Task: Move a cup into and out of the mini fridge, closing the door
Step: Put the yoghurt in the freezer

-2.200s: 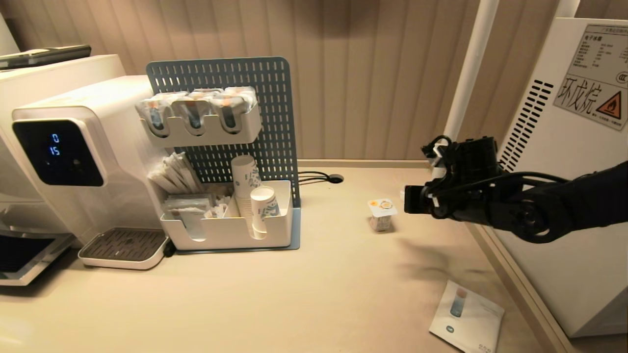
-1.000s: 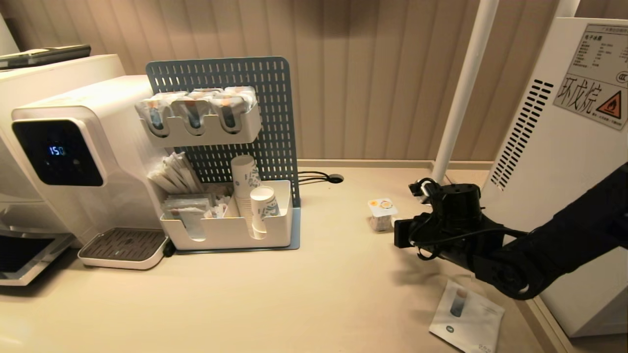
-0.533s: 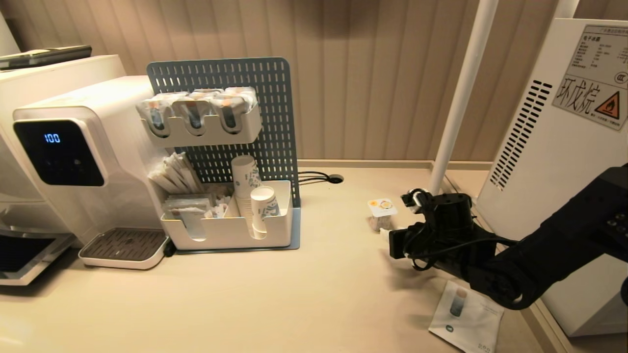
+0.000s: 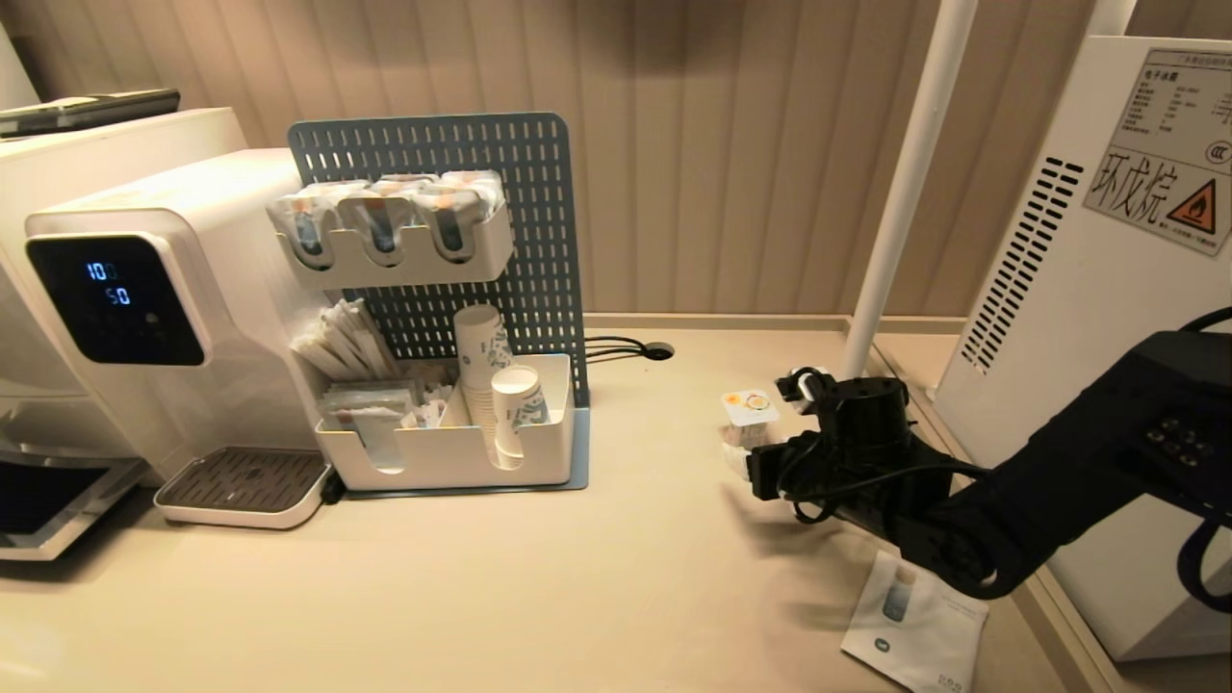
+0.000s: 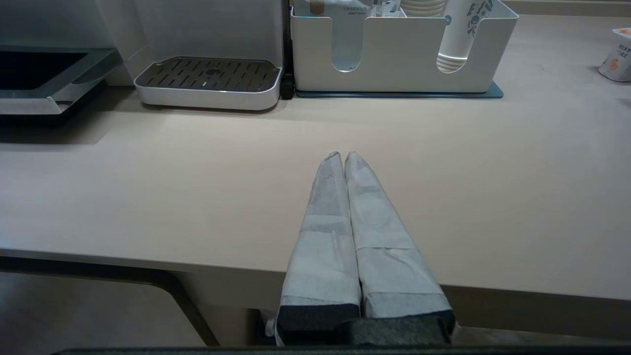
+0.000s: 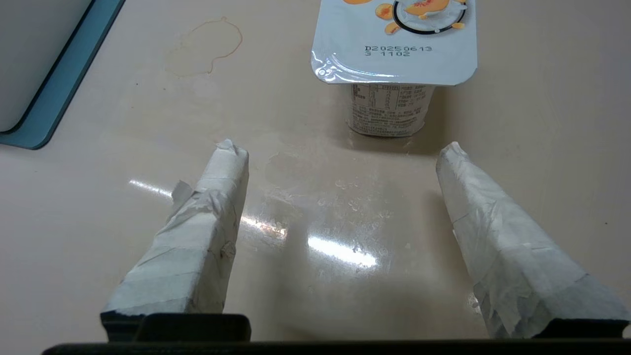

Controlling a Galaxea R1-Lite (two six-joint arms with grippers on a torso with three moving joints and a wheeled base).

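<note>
Just short of the cup (image 6: 394, 64), right gripper (image 6: 340, 148) jaws wide, empty.

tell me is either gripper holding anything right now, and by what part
Nothing is held. The right gripper is open just short of the cup; the left gripper is shut on nothing.

Beige counter (image 4: 626, 577): cup (image 4: 750, 418), organizer (image 4: 452, 452), leaflet (image 4: 914, 621).
</note>
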